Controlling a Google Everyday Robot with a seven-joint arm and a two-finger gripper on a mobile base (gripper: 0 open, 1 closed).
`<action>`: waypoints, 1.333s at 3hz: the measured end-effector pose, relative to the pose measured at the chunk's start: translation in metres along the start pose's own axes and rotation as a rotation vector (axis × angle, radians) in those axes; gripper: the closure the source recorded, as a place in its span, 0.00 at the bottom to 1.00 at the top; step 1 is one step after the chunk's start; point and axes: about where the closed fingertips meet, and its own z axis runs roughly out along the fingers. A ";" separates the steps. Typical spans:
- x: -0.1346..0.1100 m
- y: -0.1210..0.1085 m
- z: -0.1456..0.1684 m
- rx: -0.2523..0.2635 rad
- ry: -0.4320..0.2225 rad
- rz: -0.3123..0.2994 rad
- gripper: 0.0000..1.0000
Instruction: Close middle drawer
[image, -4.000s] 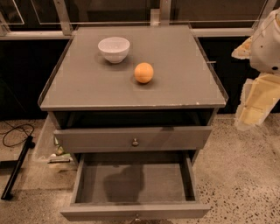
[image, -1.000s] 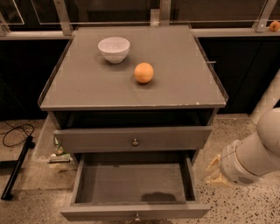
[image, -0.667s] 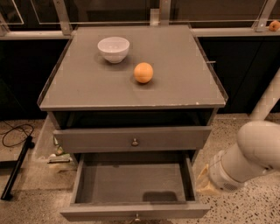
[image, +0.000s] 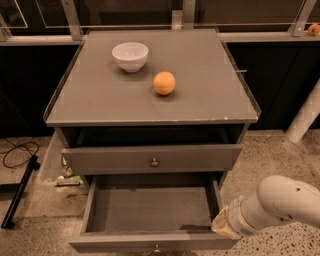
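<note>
The middle drawer (image: 150, 209) is pulled far out at the bottom of the grey cabinet. Its deep boxy tray is empty, and its front panel (image: 150, 242) lies along the lower edge of the view with a small knob (image: 156, 248). My gripper (image: 223, 227) is at the end of the white arm (image: 280, 202) that comes in from the lower right. It sits against the drawer's right front corner, just outside the right wall.
The drawer above (image: 154, 159) is out a little and has a round knob (image: 154, 162). On the cabinet top (image: 210, 90) stand a white bowl (image: 130, 55) and an orange (image: 164, 83). A black cable and stand (image: 17, 190) lie on the floor at left.
My arm has come down from the upper right to the lower right and moved left to the drawer's right front corner. The drawer has not visibly moved.
</note>
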 end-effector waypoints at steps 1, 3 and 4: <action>0.017 -0.011 0.029 0.024 -0.045 0.036 1.00; 0.024 -0.018 0.018 0.048 -0.085 0.024 1.00; 0.035 -0.003 0.047 -0.010 -0.069 0.061 1.00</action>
